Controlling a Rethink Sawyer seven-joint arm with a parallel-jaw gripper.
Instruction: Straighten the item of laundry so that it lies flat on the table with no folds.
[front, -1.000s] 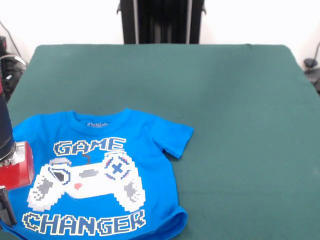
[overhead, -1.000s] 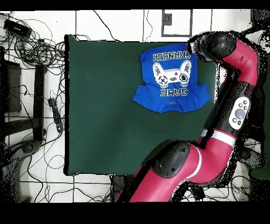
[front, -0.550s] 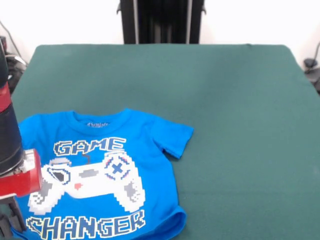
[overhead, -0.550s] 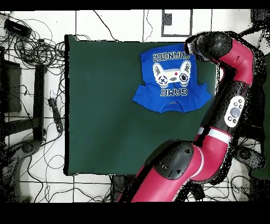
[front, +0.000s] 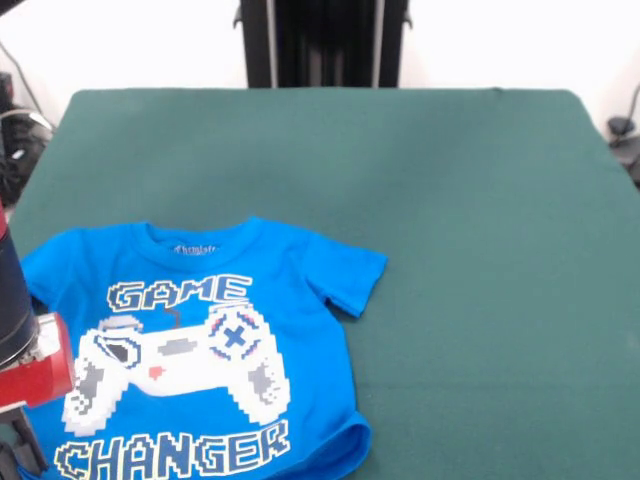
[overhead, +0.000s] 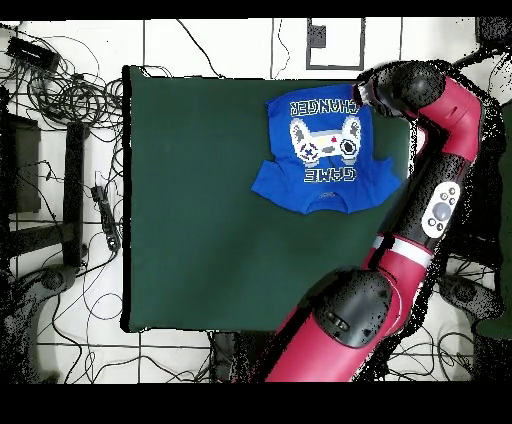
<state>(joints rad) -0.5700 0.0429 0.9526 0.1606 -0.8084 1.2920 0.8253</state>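
Observation:
The item of laundry, a bright blue T-shirt, lies print side up on the green table, close to its front left corner. Its white controller print and "GAME CHANGER" lettering face up. One sleeve is spread out, and the hem's right corner curls up in a fold. My gripper stands at the shirt's left edge near the hem, below a red wrist block. In the overhead view the gripper sits over the hem-side corner of the shirt. The arm hides that corner of the shirt.
In the overhead view the red arm runs along the table's right edge. Cables lie on the floor left of the table. Most of the green cloth lies left of and below the shirt.
The wrist block moved a little to the right over the shirt's edge, then drew back left and lower in the front view. The shirt has hardly shifted.

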